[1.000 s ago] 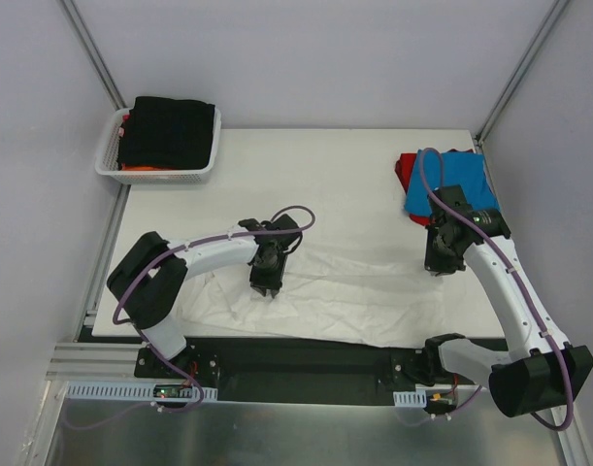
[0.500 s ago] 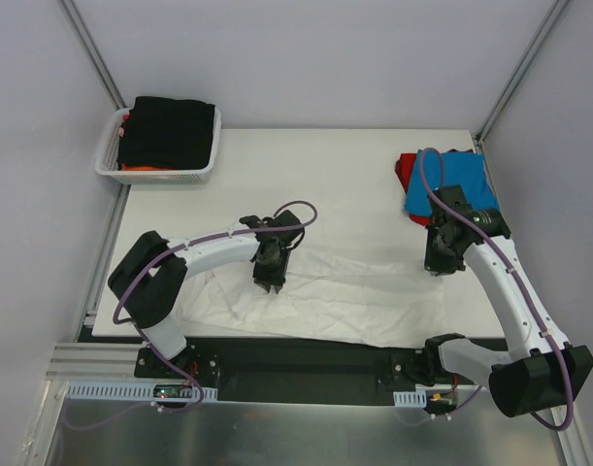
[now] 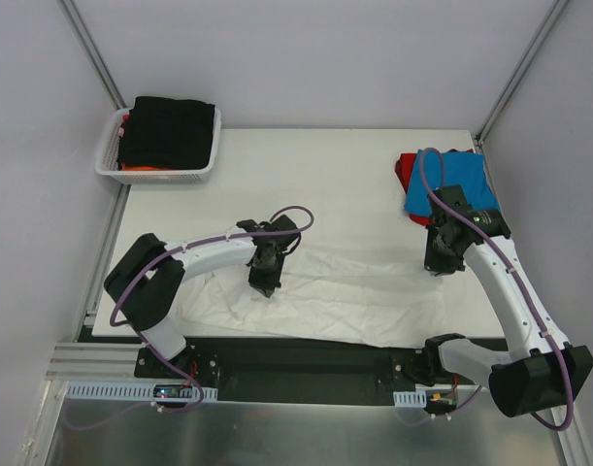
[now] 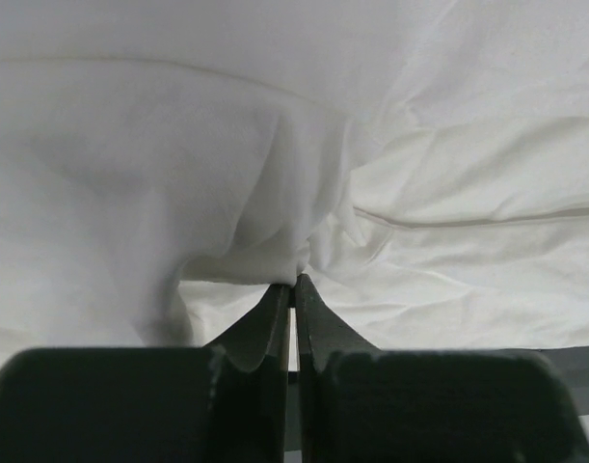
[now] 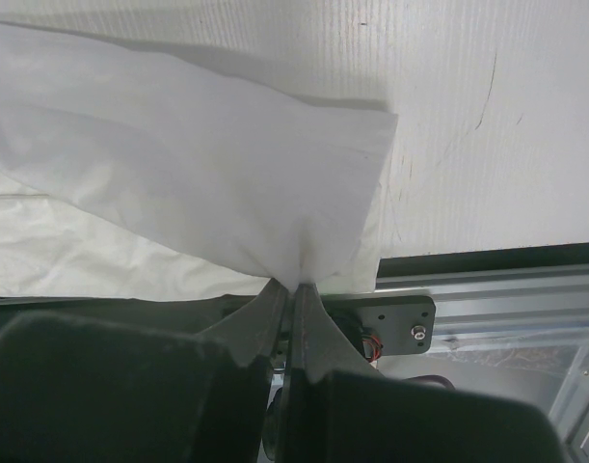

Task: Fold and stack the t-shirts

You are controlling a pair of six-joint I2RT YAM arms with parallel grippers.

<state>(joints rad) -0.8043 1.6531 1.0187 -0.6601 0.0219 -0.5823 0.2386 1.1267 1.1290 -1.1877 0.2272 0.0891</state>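
Far left, a black t-shirt [image 3: 170,131] tops the white basket [image 3: 110,155]. The white t-shirt [image 3: 354,291] sprawls along the table [image 3: 325,175]'s near edge. The left gripper [image 4: 294,280] pinches a fold of it, and the right gripper [image 5: 292,285] pinches its edge. Far right, a blue t-shirt [image 3: 451,180] lies over a red t-shirt [image 3: 404,170].

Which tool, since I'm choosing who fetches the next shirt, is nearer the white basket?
Left. The left tool pinches the white t-shirt on the basket's near side, toward the table's middle; the right tool grips that shirt's right edge, far across the table.
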